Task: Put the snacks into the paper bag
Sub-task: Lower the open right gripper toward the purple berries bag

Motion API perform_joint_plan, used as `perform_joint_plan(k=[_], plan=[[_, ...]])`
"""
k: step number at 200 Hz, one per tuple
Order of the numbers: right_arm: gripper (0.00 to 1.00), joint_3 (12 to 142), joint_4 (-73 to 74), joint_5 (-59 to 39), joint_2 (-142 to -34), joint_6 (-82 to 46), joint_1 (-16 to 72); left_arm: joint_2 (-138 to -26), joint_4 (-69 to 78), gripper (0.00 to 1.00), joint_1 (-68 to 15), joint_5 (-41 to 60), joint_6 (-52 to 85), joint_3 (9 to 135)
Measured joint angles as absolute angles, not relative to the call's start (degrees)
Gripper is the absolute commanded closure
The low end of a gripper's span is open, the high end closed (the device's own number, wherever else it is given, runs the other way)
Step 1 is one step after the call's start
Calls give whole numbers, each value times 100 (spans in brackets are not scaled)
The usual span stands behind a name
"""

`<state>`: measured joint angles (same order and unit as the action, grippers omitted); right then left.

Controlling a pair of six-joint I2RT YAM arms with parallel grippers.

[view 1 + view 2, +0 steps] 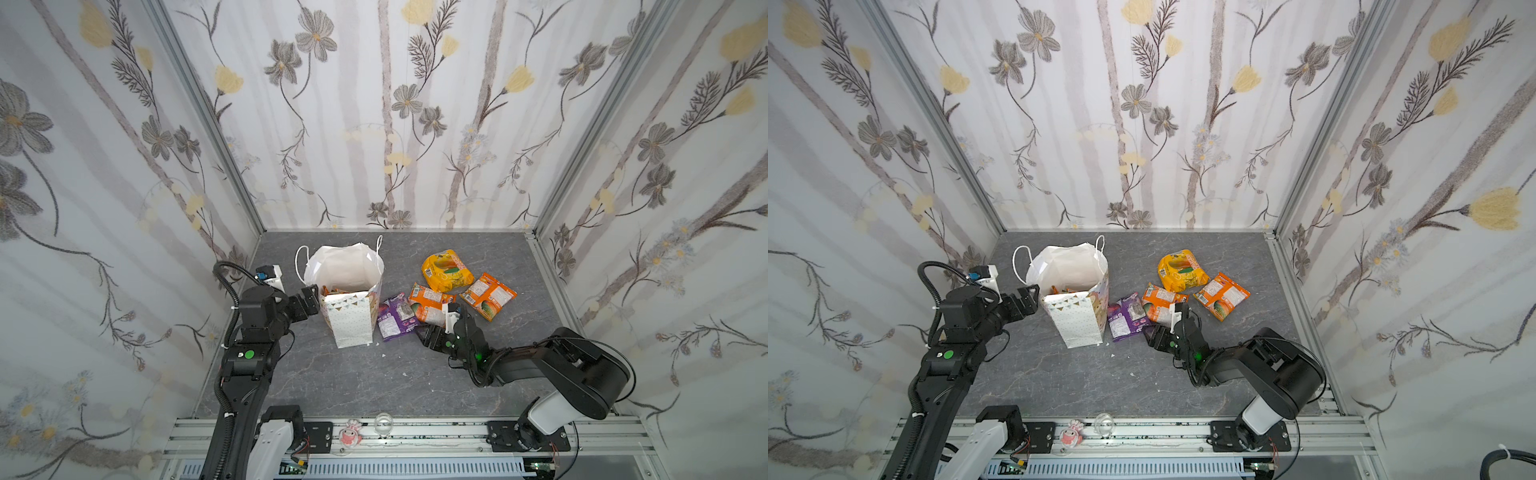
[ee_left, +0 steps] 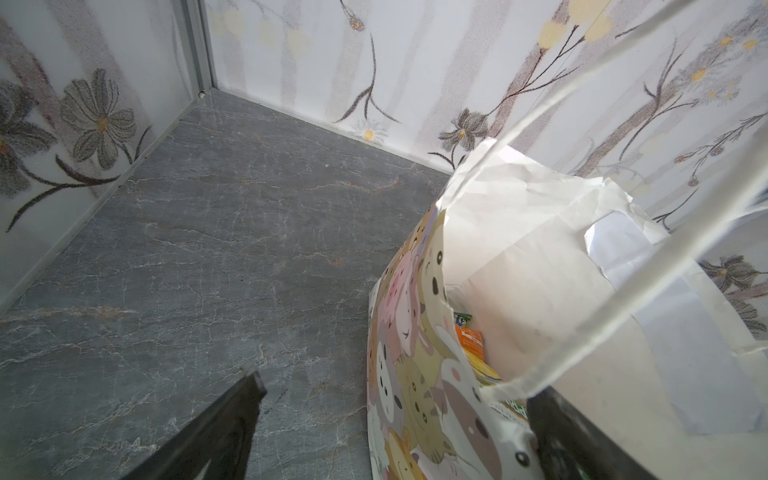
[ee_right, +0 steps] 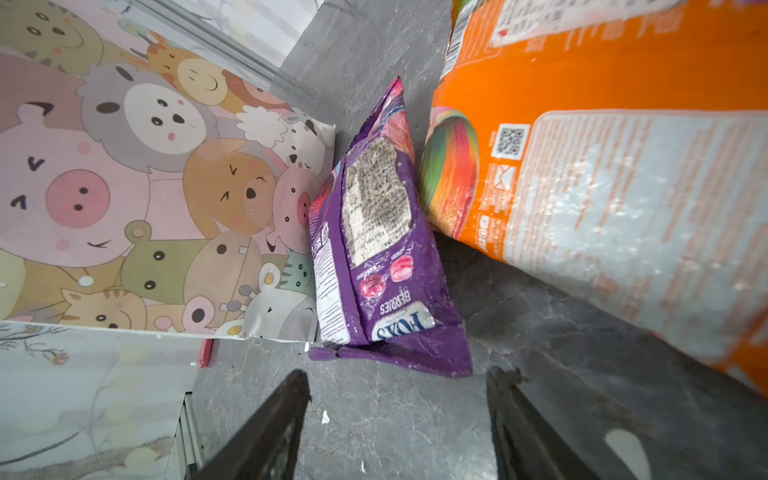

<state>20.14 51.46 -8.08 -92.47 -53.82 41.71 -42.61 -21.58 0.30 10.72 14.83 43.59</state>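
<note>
Four snacks (image 1: 446, 272) lie (loose) beside one paper bag (image 1: 349, 320).

A grey, marble-veined surface (image 1: 332, 382) sits between floral-papered walls (image 1: 374, 104). Small white scraps (image 1: 384, 355) dot its middle, and a flat red item (image 3: 206, 353) lies on it. On the aluminium rail (image 1: 457, 428) along its near edge stand a pink figurine (image 1: 348, 435) and a clear dome (image 1: 384, 424).

Bag contents: packets (image 2: 469, 338) in the paper bag (image 2: 540, 270) showed only as orange and green slivers; its walls hid the rest.
Orange packet (image 3: 602, 166): was cut off by the frame edge, print blurred.
Red item (image 3: 206, 353): was mostly hidden behind the bag's corner.
Rail trinket (image 1: 348, 434): was too small to identify.
</note>
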Motion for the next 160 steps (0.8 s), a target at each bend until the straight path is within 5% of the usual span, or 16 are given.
perform_joint_plan(k=[160], plan=[[42,2578,5489,-1179,-10208,-5365,4007,-4241,-2158,0,25,1074,1481,4359]])
